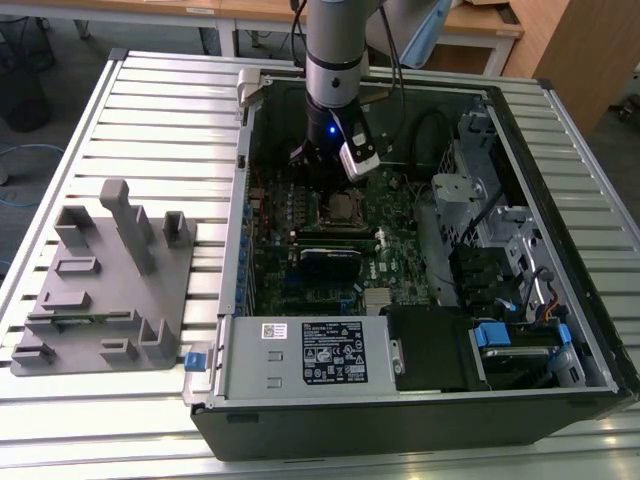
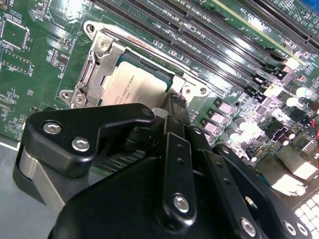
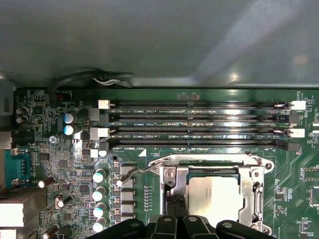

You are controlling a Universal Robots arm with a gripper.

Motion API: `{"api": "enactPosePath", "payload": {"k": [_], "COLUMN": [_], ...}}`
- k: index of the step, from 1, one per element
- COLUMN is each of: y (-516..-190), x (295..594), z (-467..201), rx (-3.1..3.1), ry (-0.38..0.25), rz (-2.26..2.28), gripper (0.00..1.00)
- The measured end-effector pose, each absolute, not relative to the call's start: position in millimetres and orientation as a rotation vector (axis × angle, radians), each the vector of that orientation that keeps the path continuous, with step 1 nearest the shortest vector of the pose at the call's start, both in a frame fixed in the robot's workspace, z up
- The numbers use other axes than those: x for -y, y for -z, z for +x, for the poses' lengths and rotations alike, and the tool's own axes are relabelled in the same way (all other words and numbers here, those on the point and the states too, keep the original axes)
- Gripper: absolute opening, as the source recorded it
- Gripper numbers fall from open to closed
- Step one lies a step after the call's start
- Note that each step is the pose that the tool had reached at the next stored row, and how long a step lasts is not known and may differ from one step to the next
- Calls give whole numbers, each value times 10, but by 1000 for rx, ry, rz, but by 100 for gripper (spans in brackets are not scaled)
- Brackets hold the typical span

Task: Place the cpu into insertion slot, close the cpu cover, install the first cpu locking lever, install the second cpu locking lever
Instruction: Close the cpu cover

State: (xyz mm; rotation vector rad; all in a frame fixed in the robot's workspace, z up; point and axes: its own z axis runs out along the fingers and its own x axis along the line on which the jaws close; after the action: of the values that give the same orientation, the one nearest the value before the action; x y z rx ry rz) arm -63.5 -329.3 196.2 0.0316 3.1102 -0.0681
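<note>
A big open computer case lies on a bench made of metal slats. A grey plastic holder sits on the bench near the edge on the exterior view's left, just beside the case. The robot arm reaches down into the case, over the green board. The chip is already in the socket, close to the middle of the board. Its dull silver top shows in both wrist views. The thin metal cover lies flat around the chip, and the chip shows through the cover's big window. The black fingers are together, and nothing can be seen between them. Their tips are right at one edge of the socket, next to the chip. I cannot tell if they touch the cover. In the first wrist view a thin wire lever pokes out from a corner of the socket, and its bent end is just beside a row of small grey blocks. I cannot tell if this lever is locked down.
</note>
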Motion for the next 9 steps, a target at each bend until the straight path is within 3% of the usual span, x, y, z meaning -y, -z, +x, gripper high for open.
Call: {"api": "enactPosePath", "payload": {"k": [9], "y": [-2061], "x": [3292], "z": [-635], "rx": [-3110], "ry": [68], "rz": [32], "gripper": [11]}}
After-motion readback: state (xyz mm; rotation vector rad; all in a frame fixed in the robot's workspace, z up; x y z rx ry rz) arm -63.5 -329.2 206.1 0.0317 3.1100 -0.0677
